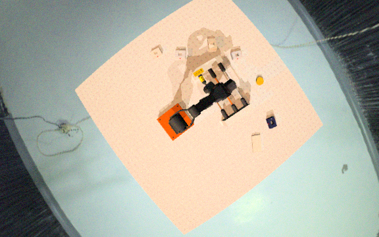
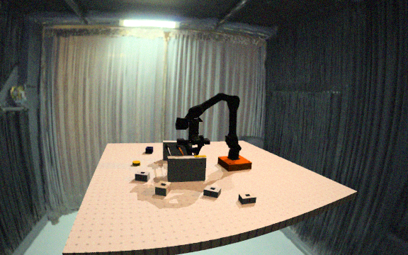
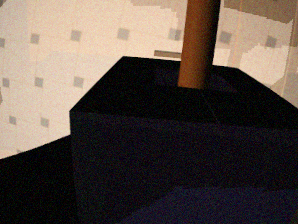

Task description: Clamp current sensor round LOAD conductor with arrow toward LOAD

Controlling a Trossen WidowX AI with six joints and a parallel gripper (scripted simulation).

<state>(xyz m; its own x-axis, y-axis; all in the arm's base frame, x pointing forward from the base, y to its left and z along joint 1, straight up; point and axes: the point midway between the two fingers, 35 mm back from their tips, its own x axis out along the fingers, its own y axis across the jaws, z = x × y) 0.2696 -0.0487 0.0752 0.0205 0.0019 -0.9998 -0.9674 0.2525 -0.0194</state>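
Observation:
The dark sensor fills the lower wrist view. It sits around an orange-brown conductor; a fine seam shows on its top face, with no visible gap. The arrow cannot be made out. My gripper is down between the panels of the conductor stand and shut on the sensor; its fingertips are mostly hidden. A yellow marker plate is at one end of the stand, beside a yellow-banded conductor end. Its lettering is unreadable, so the gripped conductor's label cannot be told.
Other conductors run alongside the gripper, including a middle orange one. Several small pale boxes stand beyond the stand, one here. A yellow disc, a navy block and a pale slab lie farther out.

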